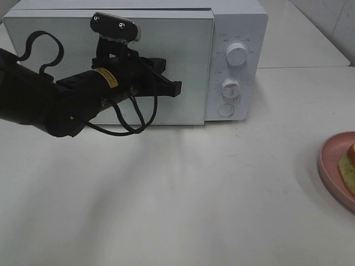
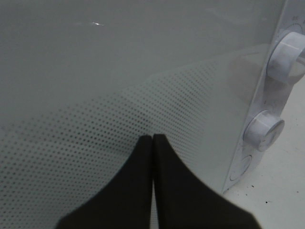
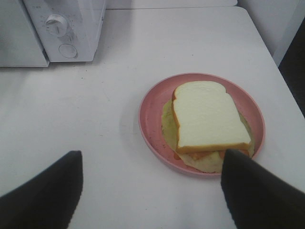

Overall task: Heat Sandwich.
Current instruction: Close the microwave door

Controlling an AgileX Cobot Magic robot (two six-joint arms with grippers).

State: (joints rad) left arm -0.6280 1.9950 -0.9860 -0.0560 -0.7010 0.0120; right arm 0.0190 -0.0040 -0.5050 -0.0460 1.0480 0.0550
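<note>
Small grey markings ring the upper dial on the microwave, probably scale numbers, but too faint to read. The yellow label on the left arm carries print that is illegible.

White bench, smooth matte top, fills most of view. White microwave stands on bench at back, door shut, two round dials stacked on right panel above round button. Pink plate rests on bench near right edge, well apart from microwave. Few dark specks on bench surface by microwave's base.
</note>
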